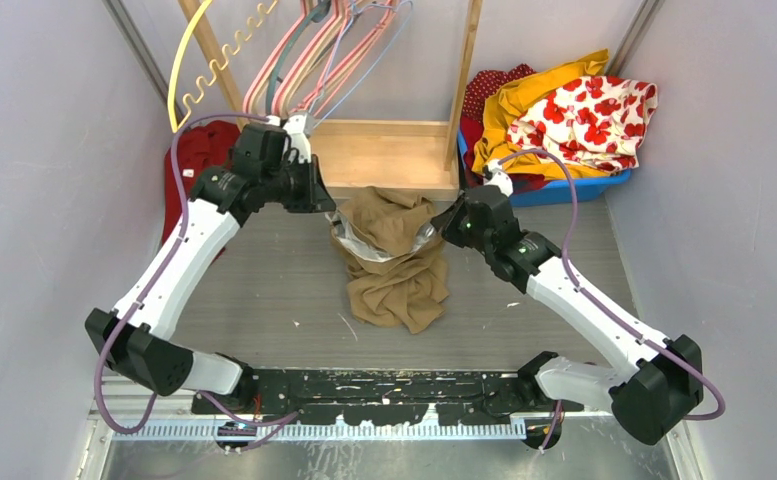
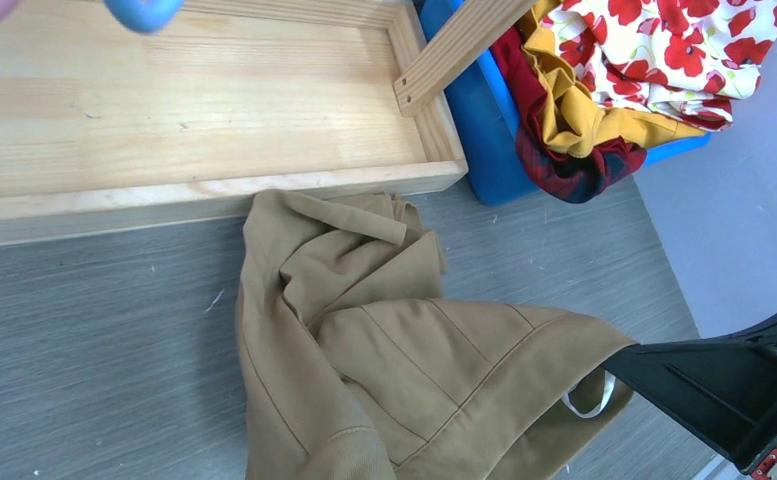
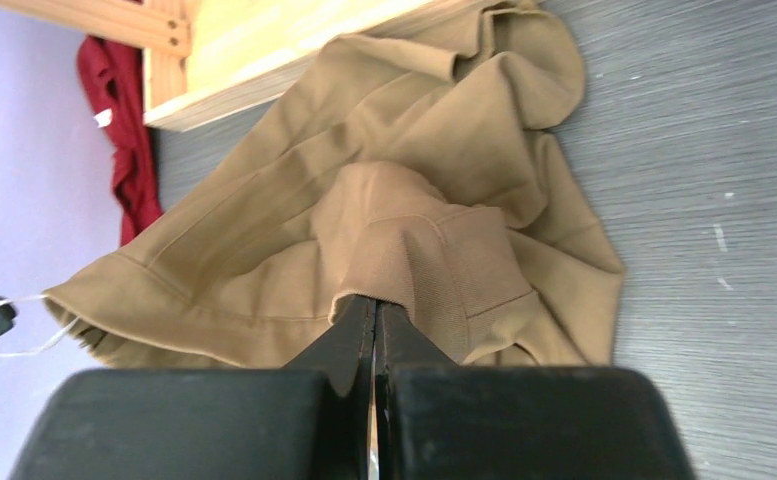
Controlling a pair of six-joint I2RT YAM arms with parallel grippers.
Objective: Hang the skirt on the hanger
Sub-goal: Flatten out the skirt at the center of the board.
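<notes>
Pinches a raised fold of the tan skirt (image 1: pixel 396 262) in the right tool (image 3: pixel 372 300), black fingers pressed tight together with only cloth between them. Leaves the rest of the skirt slumped in a crumpled heap at mid-worktop (image 1: pixel 264 300), pulled up toward that tool on its 2 o'clock side. Has the left tool (image 1: pixel 330 205) just beside the heap at 10 o'clock, closed; cannot tell whether any cloth is in it, though in the left wrist view a hem and a white loop (image 2: pixel 586 398) run right up to a black finger (image 2: pixel 724 385). Has a wooden rack base (image 1: pixel 384 150) touching the skirt at 12 o'clock, with slanted wooden posts (image 1: pixel 469 70) rising from it and a bunch of pink, grey and blue hangers (image 1: pixel 314 55) above, reaching down close to the left arm's wrist. Has a blue bin (image 1: pixel 574 188) at 2 o'clock of the skirt, just behind the right tool, piled with a yellow garment (image 1: pixel 534 100), a white flowered garment (image 1: pixel 589 115) and some dark red cloth. Shows a red garment (image 1: pixel 196 150) by the left wall at 10 o'clock, partly hidden behind the left arm, and a yellow hanger with a wavy bar near 11 o'clock.
</notes>
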